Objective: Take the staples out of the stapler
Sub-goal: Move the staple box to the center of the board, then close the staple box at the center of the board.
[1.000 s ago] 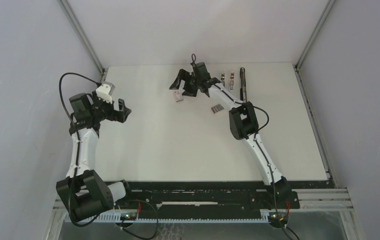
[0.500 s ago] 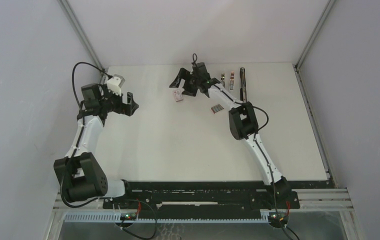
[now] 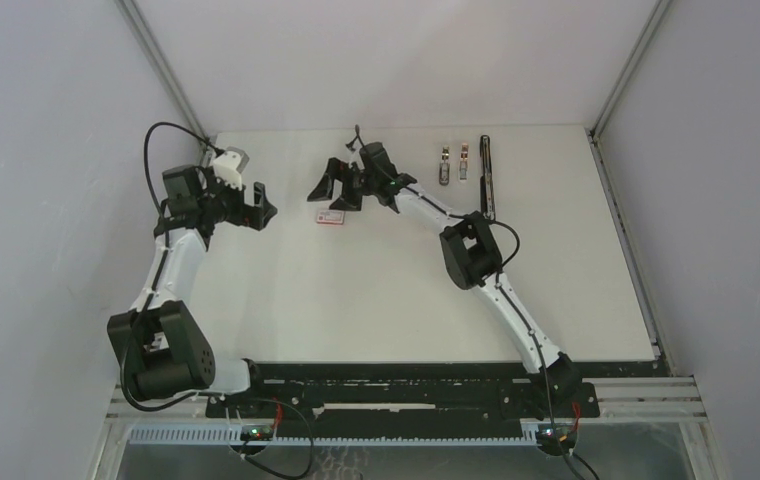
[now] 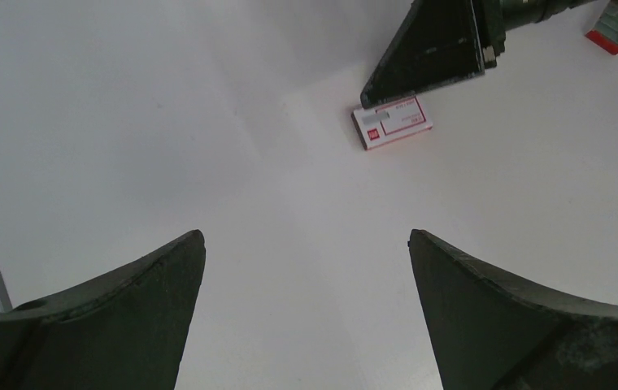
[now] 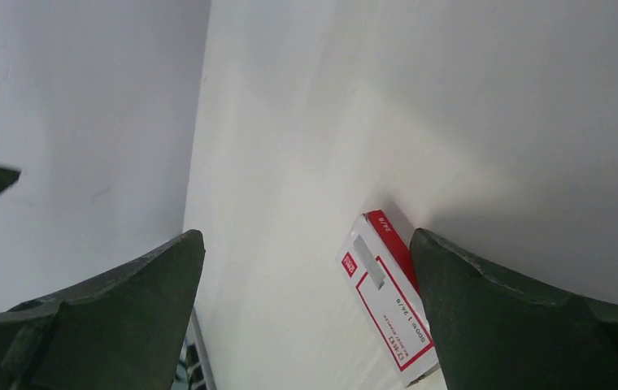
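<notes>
Black slim stapler (image 3: 486, 175); left end effector (image 3: 258, 203) and right end effector (image 3: 328, 193) agape, empty.

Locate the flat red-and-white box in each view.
Top external: box upper centre, just below the right end effector.
Left wrist: box upper right of centre, at that end effector's finger.
Right wrist: box bottom, right of centre, beside the right-hand finger.
Shared landmark: the right end effector.
</notes>
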